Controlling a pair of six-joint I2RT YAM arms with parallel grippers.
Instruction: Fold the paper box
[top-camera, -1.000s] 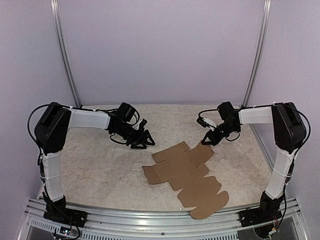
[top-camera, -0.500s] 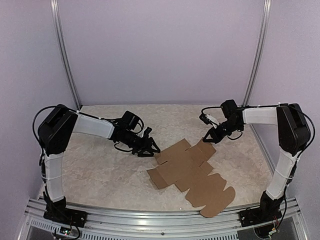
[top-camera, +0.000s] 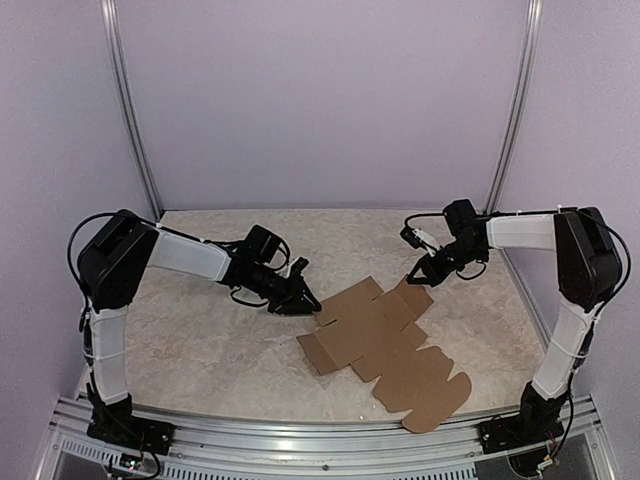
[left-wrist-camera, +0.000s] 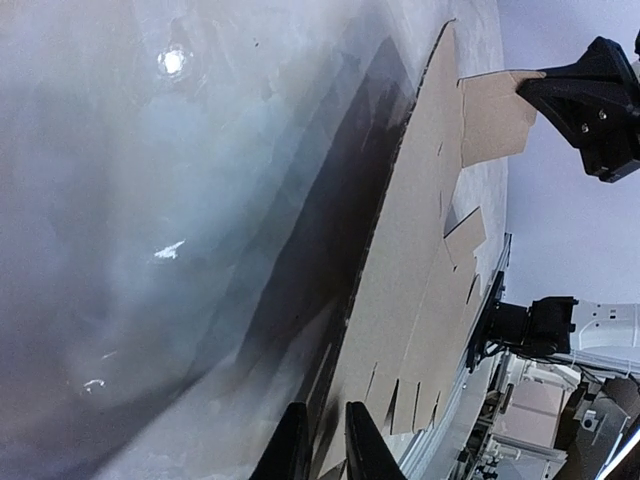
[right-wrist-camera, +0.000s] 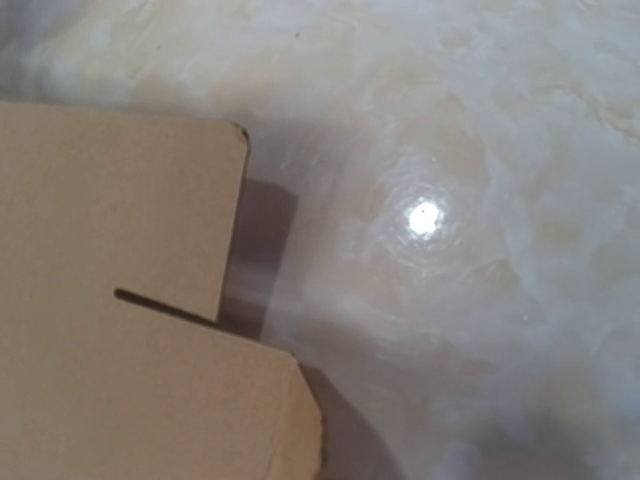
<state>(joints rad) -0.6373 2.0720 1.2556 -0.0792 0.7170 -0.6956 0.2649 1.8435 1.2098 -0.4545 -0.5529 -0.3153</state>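
Cardboard is all flat at this moment, so in my judgement the folding has hardly begun. The paper box (top-camera: 385, 345) is one cut sheet with its flaps and tabs spread out. No wall stands up and no tab is tucked in. It lies on the counter (top-camera: 190, 340), to the right of the counter's middle, and one rounded flap reaches the counter's near edge. Nearly every step is left: to raise the walls, to bend the flaps, to lock the tabs.

The left tool (top-camera: 305, 300) is low near the counter's middle, with its tip at the left corner of the sheet. Its fingers (left-wrist-camera: 292, 445) show only a narrow gap between them. I cannot tell whether the sheet's edge is between them or only beside them.

The right tool (top-camera: 413, 280) is toward the counter's far right part. It is closed, and in the left wrist view its tip meets the corner of the far flap. That flap looks pinched and lifted a little from the counter.

By count: one cardboard sheet, one counter, two arms, two tools. I see no other loose thing on the counter.
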